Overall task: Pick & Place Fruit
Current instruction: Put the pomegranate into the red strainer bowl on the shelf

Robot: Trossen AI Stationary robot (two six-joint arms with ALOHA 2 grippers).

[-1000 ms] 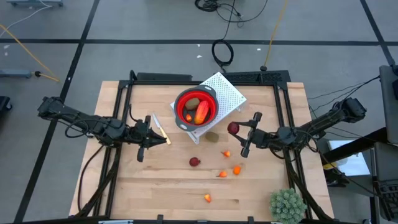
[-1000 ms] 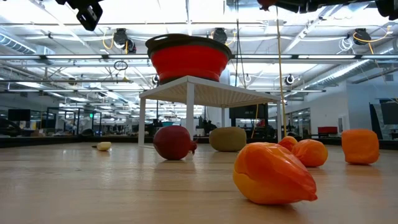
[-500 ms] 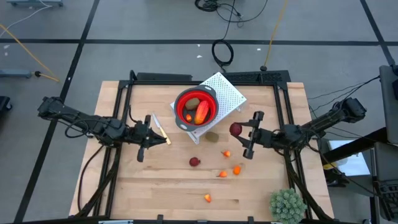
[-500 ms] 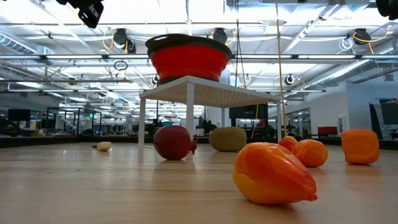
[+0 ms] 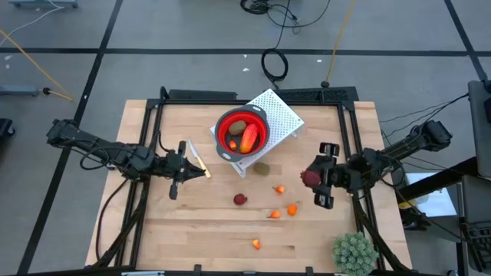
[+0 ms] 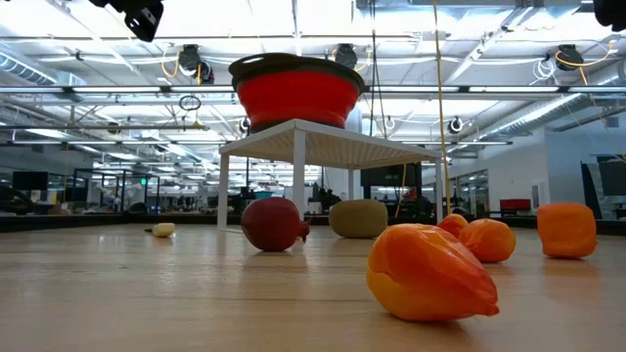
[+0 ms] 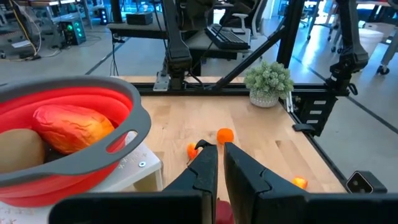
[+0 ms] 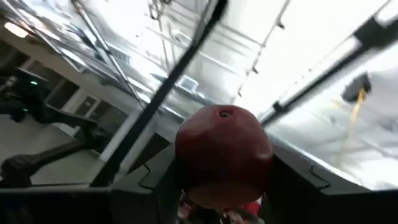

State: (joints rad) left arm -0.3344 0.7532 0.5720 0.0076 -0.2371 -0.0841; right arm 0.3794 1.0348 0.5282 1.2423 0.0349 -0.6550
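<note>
Over the table's right edge, the right gripper [image 5: 317, 184] is clamped on a dark red ball [image 5: 310, 179], fingers partly apart around it, lifted well clear of the wood and tipped upward so the ball [image 8: 224, 155] fills its wrist view. Across the table the left gripper [image 5: 176, 175] hangs with fingers together just beside the knife [image 5: 196, 159], holding nothing. Between them the red bowl [image 5: 241, 131] sits on a white stand [image 5: 282, 115] with fruit inside, and loose on the wood lie another red ball [image 5: 240, 199], an olive oval [image 5: 262, 169] and orange bits [image 5: 292, 208], with a green plant ball [image 5: 354, 251] at the near right corner.
</note>
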